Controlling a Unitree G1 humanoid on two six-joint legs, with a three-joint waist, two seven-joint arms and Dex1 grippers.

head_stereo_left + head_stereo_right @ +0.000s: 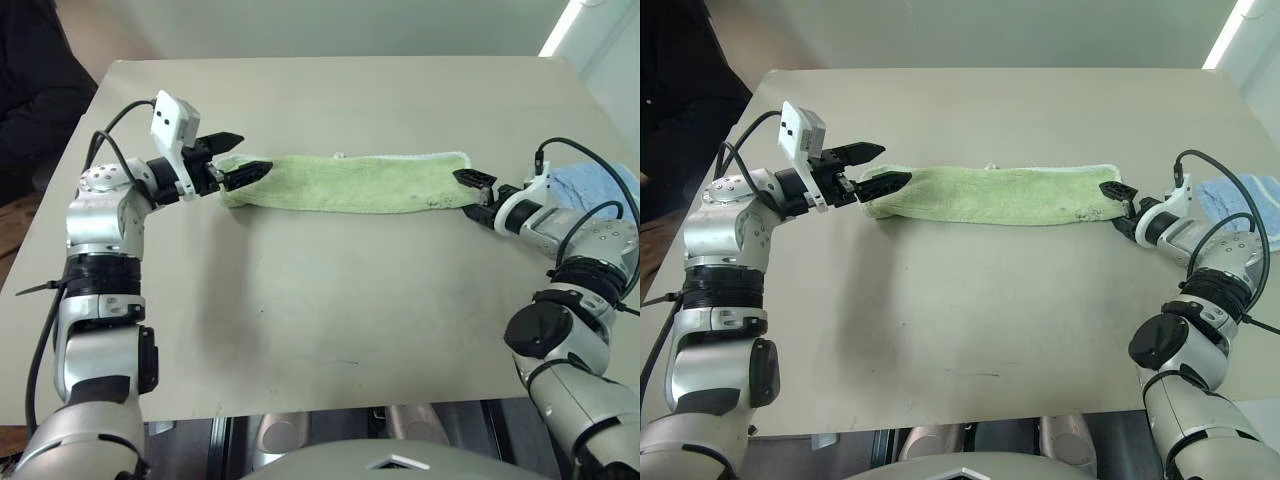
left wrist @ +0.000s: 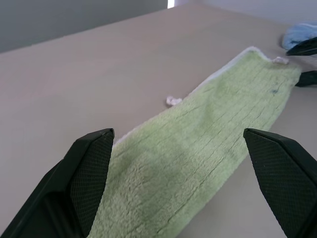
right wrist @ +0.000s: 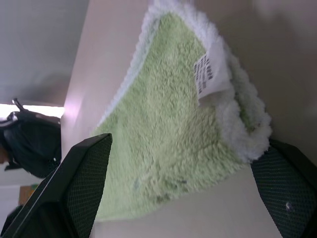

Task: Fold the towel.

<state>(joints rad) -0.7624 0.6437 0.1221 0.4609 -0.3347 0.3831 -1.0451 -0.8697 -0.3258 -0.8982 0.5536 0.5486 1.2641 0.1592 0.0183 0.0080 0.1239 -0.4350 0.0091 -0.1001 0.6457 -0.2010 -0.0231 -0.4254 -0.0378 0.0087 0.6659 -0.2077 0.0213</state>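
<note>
The light green towel (image 1: 350,183) lies flat on the table as a long narrow strip running left to right. Its white edging shows along the far side, and a small white loop (image 2: 173,100) sticks out there. My left gripper (image 1: 250,153) is open at the strip's left end, its fingers (image 2: 89,173) straddling the cloth just above it. My right gripper (image 1: 465,193) is open at the right end, one finger (image 3: 79,183) on each side of the corner. A white label tag (image 3: 210,74) is sewn at that corner. Neither gripper holds anything.
A light blue cloth (image 1: 595,185) lies by the right table edge, behind my right arm. The beige table (image 1: 330,300) stretches toward me in front of the towel. A person in dark clothing (image 1: 30,90) is at the far left corner.
</note>
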